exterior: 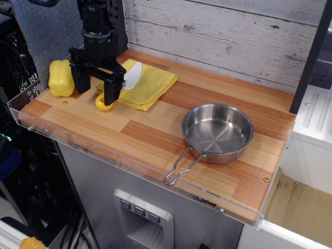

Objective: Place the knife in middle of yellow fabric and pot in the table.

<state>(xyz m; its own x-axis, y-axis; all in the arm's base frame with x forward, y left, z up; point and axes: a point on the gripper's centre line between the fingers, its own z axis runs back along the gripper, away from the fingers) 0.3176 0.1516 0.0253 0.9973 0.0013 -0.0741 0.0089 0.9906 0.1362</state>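
Note:
The knife lies at the back left of the table point(150, 136), its white blade point(132, 75) on the yellow fabric point(149, 83) and the end of its yellow handle point(100, 105) on the wood. My gripper point(96, 96) is open and hangs over the handle end. Its finger nearer the pot hides the middle of the handle. The jaws hold nothing. The steel pot point(217, 133) stands upright and empty at the right, its wire handle toward the front edge. A bare strip of wood lies between the fabric and the pot.
A yellow toy pepper point(60, 78) sits at the far left, just left of my gripper. A white plank wall point(223, 36) runs behind the table. A clear acrylic rim point(124, 158) edges the front and left sides.

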